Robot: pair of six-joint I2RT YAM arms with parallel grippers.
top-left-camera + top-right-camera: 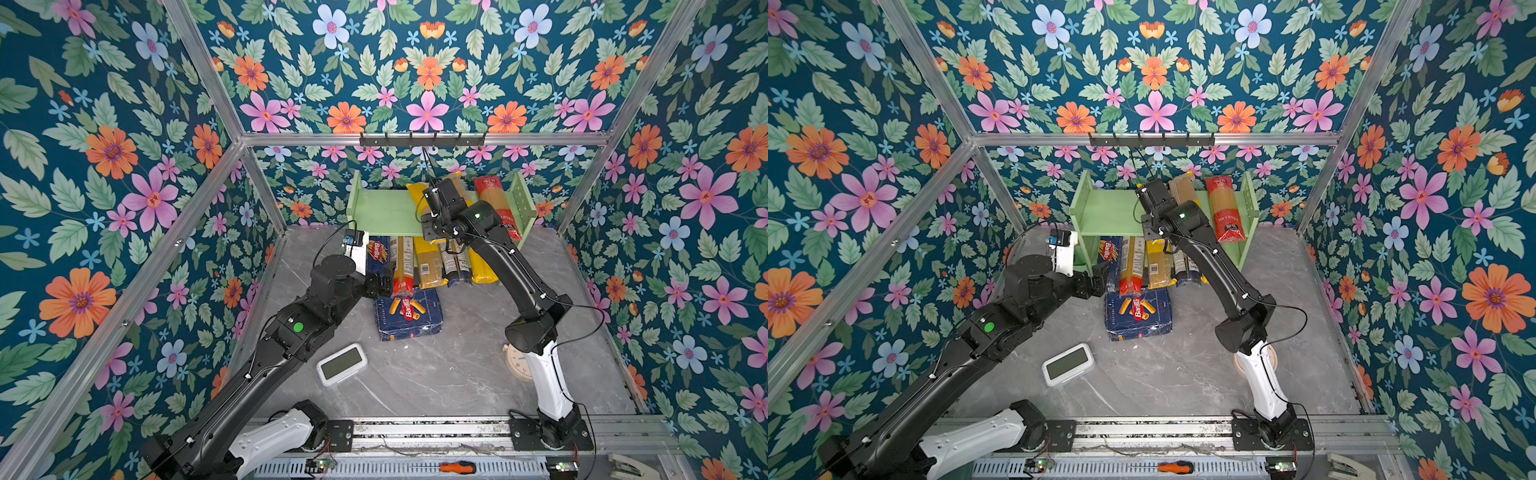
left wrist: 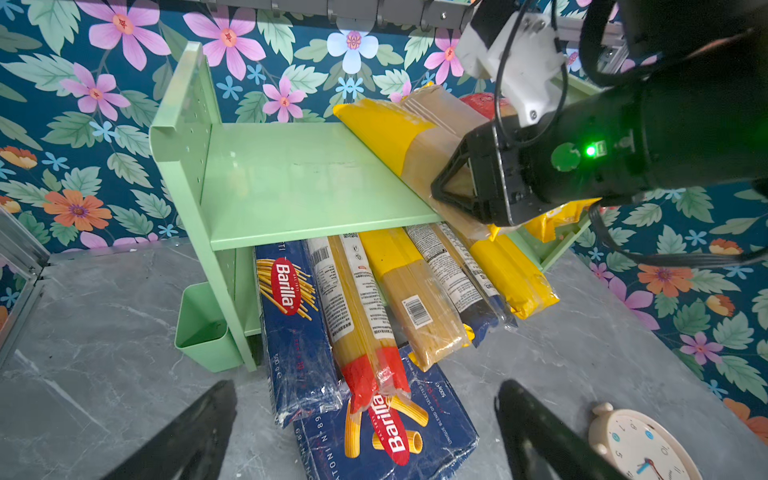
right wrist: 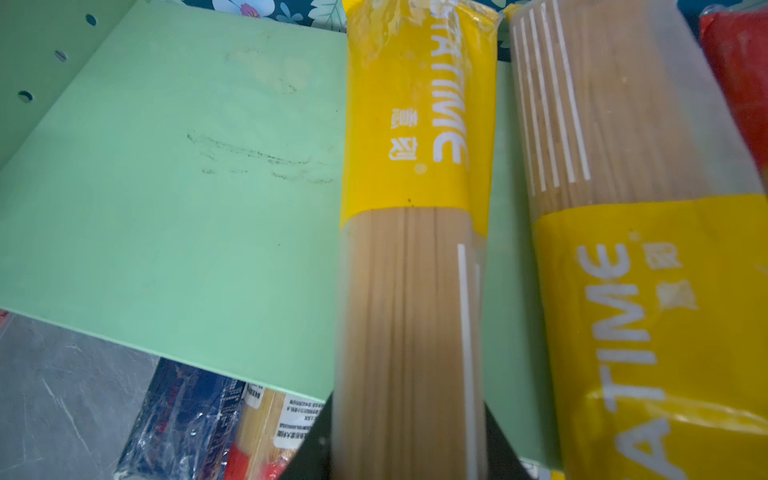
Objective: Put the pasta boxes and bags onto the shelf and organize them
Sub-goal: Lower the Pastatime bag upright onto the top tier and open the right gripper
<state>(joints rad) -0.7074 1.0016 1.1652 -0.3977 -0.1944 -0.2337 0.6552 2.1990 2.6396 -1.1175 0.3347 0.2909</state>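
Note:
The pale green shelf (image 1: 374, 212) stands against the back wall. My right gripper (image 3: 409, 436) is shut on a yellow-banded PASTATIME bag (image 3: 415, 174) that lies lengthwise on the top tier. Beside it lie a second PASTATIME bag (image 3: 623, 299) and a red bag (image 1: 496, 208). Several bags (image 2: 419, 299) and the long Barilla spaghetti box (image 2: 295, 324) stick out of the lower tier. The wide Barilla box (image 2: 386, 436) lies flat on the table before the shelf, under a red bag end (image 2: 374, 378). My left gripper (image 2: 365, 399) hangs open above that box.
A white digital clock (image 1: 342, 363) lies on the grey table near my left arm. A beige alarm clock (image 2: 640, 444) sits by my right arm. A small green cup (image 2: 203, 328) hangs on the shelf's left panel. A black hook rail (image 1: 422, 140) runs above the shelf.

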